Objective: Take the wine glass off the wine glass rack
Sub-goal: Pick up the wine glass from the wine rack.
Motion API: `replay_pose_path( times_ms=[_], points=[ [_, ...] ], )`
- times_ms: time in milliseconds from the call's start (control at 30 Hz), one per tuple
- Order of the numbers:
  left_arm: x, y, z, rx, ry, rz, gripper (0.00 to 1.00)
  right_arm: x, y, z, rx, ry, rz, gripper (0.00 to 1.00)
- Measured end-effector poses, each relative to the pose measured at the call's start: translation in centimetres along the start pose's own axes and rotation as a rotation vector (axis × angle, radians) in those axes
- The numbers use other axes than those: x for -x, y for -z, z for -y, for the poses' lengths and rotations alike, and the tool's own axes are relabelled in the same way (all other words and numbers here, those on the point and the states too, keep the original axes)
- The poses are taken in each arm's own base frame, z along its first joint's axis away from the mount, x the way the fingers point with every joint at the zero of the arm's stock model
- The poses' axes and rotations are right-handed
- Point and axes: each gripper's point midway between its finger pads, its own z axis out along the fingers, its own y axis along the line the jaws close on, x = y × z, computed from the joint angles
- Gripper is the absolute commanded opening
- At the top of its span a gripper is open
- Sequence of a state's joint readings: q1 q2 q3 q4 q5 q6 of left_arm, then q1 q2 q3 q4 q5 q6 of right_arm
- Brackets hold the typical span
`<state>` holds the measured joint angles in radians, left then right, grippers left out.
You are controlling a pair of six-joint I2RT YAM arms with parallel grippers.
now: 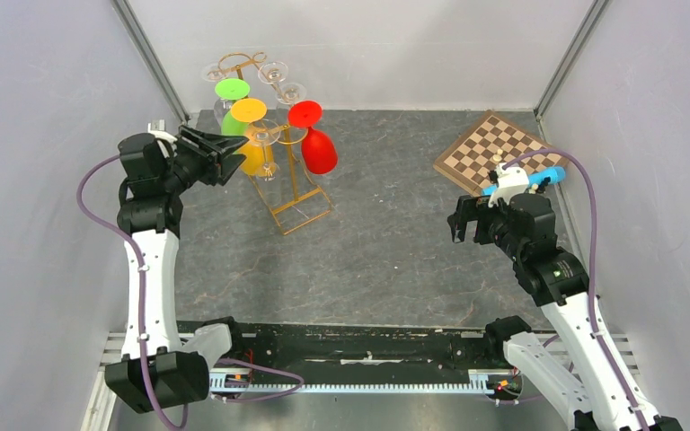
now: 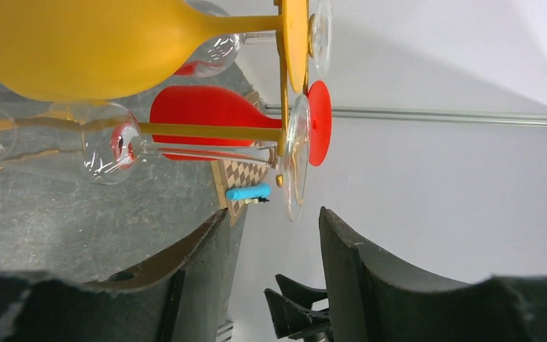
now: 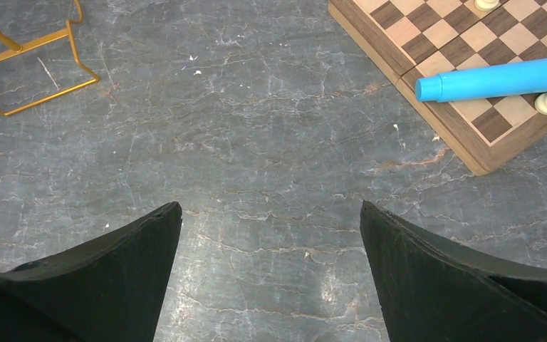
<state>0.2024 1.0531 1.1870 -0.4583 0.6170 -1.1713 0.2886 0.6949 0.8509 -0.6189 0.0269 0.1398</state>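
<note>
- The left hand (image 1: 230, 162) is hovering just beside the tall gold-coloured wire wine glass rack (image 2: 206, 132). Its black jaws are standing apart and are holding nothing. In the left wrist view, the thin stem of the clear transparent wine glass (image 2: 105, 153) is lying just ahead of the gap.
- That glass is hanging upside down from the top rail by its round foot, close to the opaque yellow wine glass (image 2: 78, 50) and the opaque red wine glass (image 2: 199, 110). I am not able to say which glass is meant, but the clear one is looking like the nearest target.
- To do this step well, I think the hand should be closing gently on the stem, not on the bowl. Then it should be sliding the foot along the rail to its open end before lowering.
- The glasses are looking smooth, hard and brittle, and probably slippery. The neighbours are hanging very near, so a sideways swing is risking a knock.
- The wire rack is looking light and may be tipping if it is pulled.
- The right hand (image 1: 468, 230) is waiting wide open and empty over the dark marbled surface (image 1: 386, 242), near the wooden chessboard (image 1: 485, 153).
</note>
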Motion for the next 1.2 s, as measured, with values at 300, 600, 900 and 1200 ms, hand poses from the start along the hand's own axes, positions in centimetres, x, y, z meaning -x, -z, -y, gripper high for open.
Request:
replay_pose_path(
  times_ms=[300,600,900,1200],
  points=[
    [1.0,-2.0,-0.5,0.0,0.06,-0.028,0.51,0.0,0.0,0.0,0.002,0.004,-0.001,0.98],
    [1.9,-2.9,0.6,-0.02,0.058,-0.038,0.4,0.1,0.2,0.0,-0.001,0.004,0.008,0.98],
    [1.8,-3.0,0.9,-0.036,0.059,-0.055,0.34,0.2,0.3,0.0,-0.002,0.004,0.015,0.98],
    [1.8,-3.0,1.3,-0.049,0.059,-0.058,0.29,0.2,0.3,0.1,-0.004,0.004,0.015,0.98]
  ],
)
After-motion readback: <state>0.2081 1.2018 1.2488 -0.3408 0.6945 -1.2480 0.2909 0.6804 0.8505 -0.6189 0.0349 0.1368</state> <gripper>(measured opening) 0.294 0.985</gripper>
